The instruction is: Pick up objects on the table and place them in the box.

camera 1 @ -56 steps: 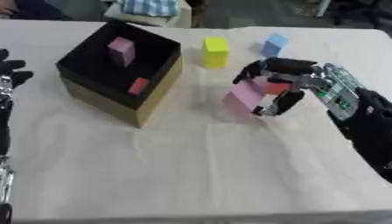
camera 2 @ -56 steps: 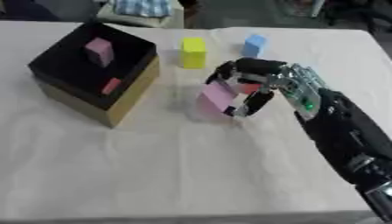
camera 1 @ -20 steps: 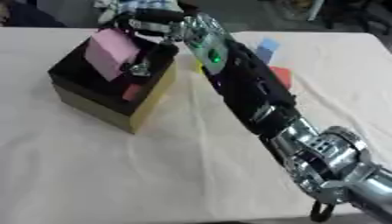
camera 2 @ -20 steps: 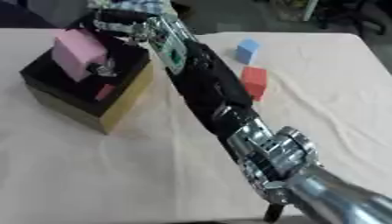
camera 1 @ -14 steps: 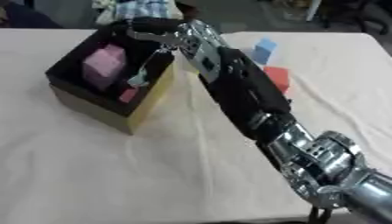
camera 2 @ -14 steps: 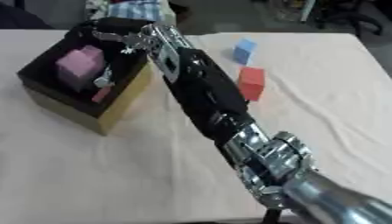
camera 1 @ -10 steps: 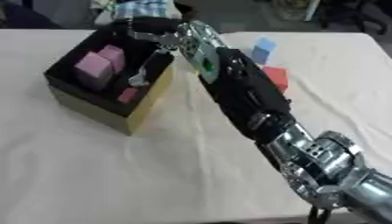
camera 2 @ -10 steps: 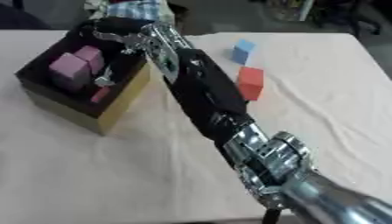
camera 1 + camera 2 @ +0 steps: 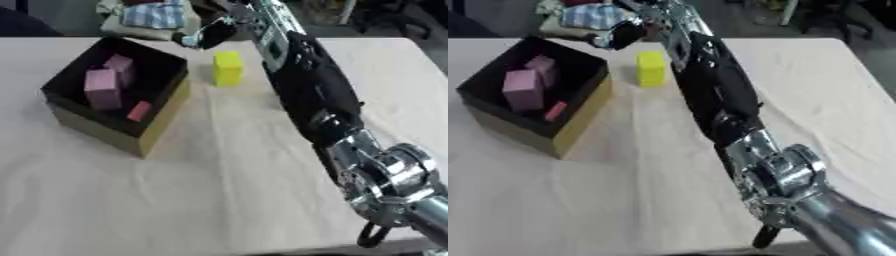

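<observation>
Three blocks lie inside the box, which sits at about nine o'clock on the bench: two pink blocks side by side and a small red block just beside them toward the near wall. One yellow block stands upright on the cloth at roughly twelve o'clock, just beyond the box's far right corner. Right hand hangs above the far edge, near the yellow block, empty; whether its fingers are curled or straight I cannot tell. Its arm stretches in from five o'clock.
</observation>
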Available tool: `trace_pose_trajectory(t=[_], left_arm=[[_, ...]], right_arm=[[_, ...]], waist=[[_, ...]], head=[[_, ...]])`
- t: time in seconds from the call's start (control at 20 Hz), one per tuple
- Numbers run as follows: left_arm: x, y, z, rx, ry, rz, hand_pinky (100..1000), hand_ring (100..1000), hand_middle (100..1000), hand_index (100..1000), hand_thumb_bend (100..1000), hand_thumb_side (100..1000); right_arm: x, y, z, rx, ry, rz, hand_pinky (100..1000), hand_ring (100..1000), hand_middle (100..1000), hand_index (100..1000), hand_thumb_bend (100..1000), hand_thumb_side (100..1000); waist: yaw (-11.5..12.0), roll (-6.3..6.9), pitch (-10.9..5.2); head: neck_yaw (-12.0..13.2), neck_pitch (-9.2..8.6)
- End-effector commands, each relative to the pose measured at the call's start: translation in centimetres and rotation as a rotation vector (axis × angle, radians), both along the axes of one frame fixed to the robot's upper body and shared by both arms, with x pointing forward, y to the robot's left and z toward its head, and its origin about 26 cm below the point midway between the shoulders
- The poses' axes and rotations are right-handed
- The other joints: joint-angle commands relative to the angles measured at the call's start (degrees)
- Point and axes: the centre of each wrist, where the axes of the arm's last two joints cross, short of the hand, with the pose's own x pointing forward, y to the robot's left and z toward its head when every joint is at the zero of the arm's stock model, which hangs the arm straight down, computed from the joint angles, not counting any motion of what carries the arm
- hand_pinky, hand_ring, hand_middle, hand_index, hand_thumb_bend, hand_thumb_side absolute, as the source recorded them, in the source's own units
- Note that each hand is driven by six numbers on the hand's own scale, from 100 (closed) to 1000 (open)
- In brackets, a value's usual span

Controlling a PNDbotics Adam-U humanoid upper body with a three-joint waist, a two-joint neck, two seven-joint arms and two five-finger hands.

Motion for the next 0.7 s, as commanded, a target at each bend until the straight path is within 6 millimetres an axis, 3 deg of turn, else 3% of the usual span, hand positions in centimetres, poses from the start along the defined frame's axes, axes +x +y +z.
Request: trace_pose_trajectory(t=[0.05,0.4,0.7], left_arm=[[-0.1,0.7,0.7,0.017,-0.022,0.027,847,697,685,877,100,690],[-0.3,1.4,0.7,0.022,-0.025,0.064,848,697,684,877,100,691],[-0.4,1.7,0.7,0.026,-0.025,0.082,848,697,684,877,100,692]], right_arm=[[0.4,-3.6,1.5,0.010,-0.057,-0.079,797,830,921,1000,381,458],[0.3,-9.3,-0.7,-0.173,0.035,-0.107,804,849,930,1000,388,540],[-0.7,-12.5,-2.2,-0.296,0.096,-0.035,806,856,928,1000,385,591]], waist=[[-0.6,0.53,-0.14],[-3.4,0.28,0.23],[-5.3,0.00,0.22]], head=[[0.5,-0.90],[2.0,-1.42],[2.5,-1.39]])
